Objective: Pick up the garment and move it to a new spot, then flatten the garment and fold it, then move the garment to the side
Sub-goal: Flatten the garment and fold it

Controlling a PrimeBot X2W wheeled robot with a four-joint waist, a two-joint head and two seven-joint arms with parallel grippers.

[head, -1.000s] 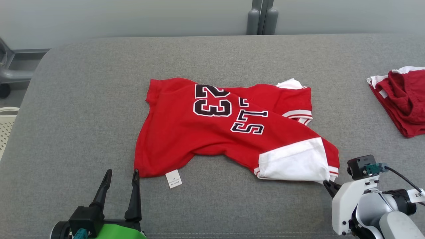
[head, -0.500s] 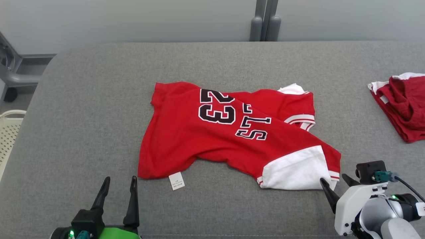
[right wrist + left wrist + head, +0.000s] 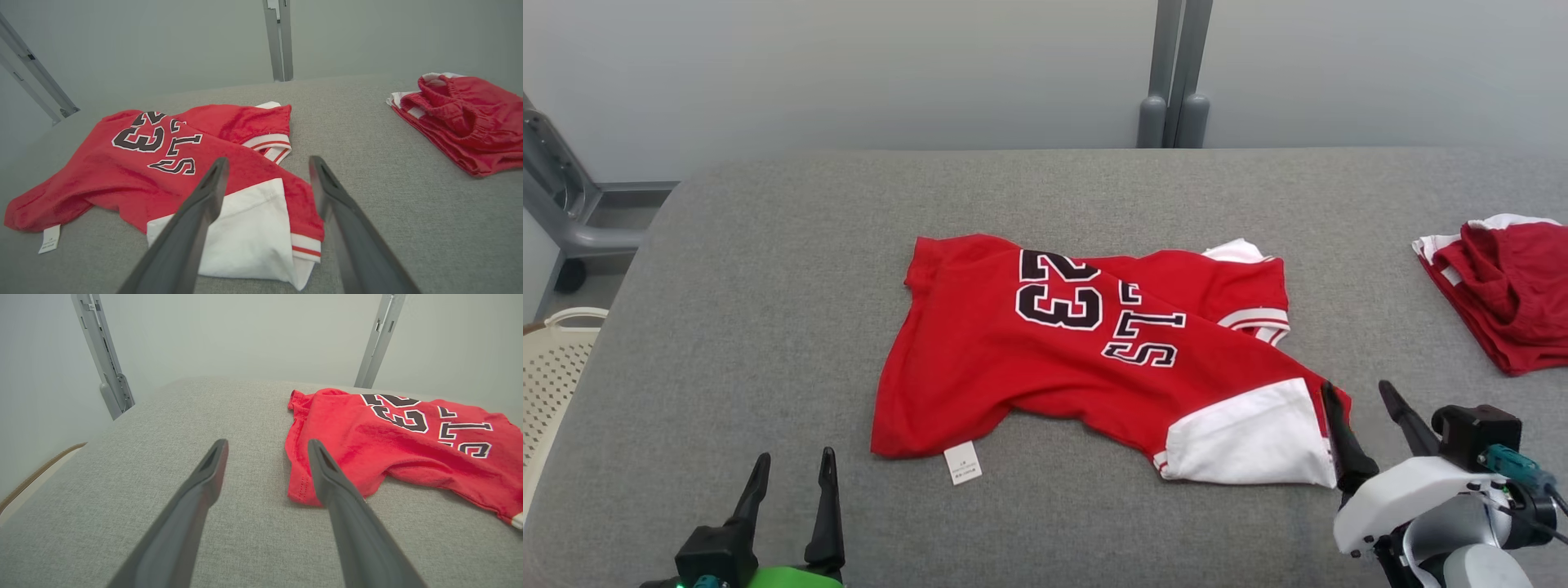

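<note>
Far left: a pale basket (image 3: pixel 551 359) stands beside the table (image 3: pixel 768 269), below its edge.

Left gripper (image 3: pixel 795 454): it sits at the near edge of the table, fingers pointing away from me. The fingers are spread apart with nothing between them but grey cloth. In the left wrist view the gripper (image 3: pixel 267 443) looks across the table (image 3: pixel 163 424), and the jersey (image 3: pixel 388 449) lies ahead and to the right. In the head view the tips are near its lower left corner and clear of it.

Centre: the jersey (image 3: pixel 1045 351) lies on the middle of the table, red, rumpled and not flat. Its "23" and black lettering face up. One fold runs across the body. A white label (image 3: pixel 962 462) sticks out from the near hem onto the table. The white sleeve (image 3: pixel 1241 441), with a red striped cuff, lies at the near right corner.

Right gripper (image 3: pixel 1356 385): its fingers are spread wide and hold nothing. The tips stand at the right edge of the sleeve. In the right wrist view the gripper (image 3: pixel 268 159) frames the sleeve (image 3: pixel 245 232) and the red cloth beside it. My left-hand finger crosses the cuff in the head view. I cannot tell whether it touches the cloth or hangs just above it.

Far right: red shorts (image 3: pixel 1511 294) with white trim lie bunched at the table's edge, well apart from the jersey.
</note>
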